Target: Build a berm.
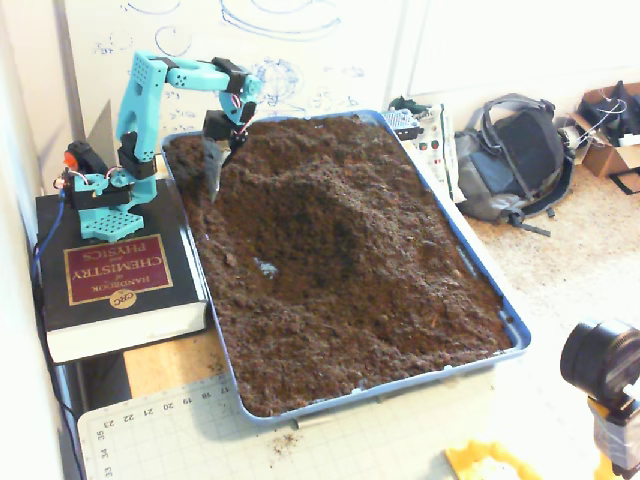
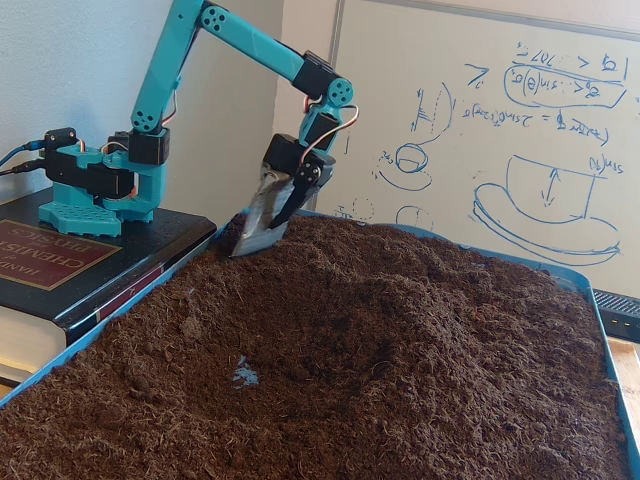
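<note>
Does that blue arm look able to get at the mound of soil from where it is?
Probably yes: the gripper sits at the tray's back corner, and only open soil lies between it and the berm.

Teal arm [image 1: 170, 75] on a book [image 1: 115, 285], jaws' tip just above soil away from the berm [image 1: 320, 205], blue tray [image 1: 470, 265]

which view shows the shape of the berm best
The higher fixed view shows the berm whole, a rounded mound with a dip beside it. The low fixed view shows the berm side-on, as a gentle rise.

Gripper [image 2: 243, 243] tip just above soil, tray [image 2: 100, 335] near end cut off by frame
</note>
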Tool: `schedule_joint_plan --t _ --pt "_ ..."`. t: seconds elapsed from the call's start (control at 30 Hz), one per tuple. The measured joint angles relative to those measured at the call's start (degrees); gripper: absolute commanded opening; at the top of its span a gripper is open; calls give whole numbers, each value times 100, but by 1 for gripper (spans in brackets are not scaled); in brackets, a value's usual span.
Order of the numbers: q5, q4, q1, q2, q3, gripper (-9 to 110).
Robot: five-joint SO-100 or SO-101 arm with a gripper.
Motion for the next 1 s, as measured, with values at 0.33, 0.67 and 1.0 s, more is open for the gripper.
schedule_joint_plan --t 0.33,0.67,1.0 --pt "132 -1151 -132 -492 0 1" --pt "114 -1652 -35 -1055 -387 1" --pt "-773 -1644 316 -1767 -1459 1"
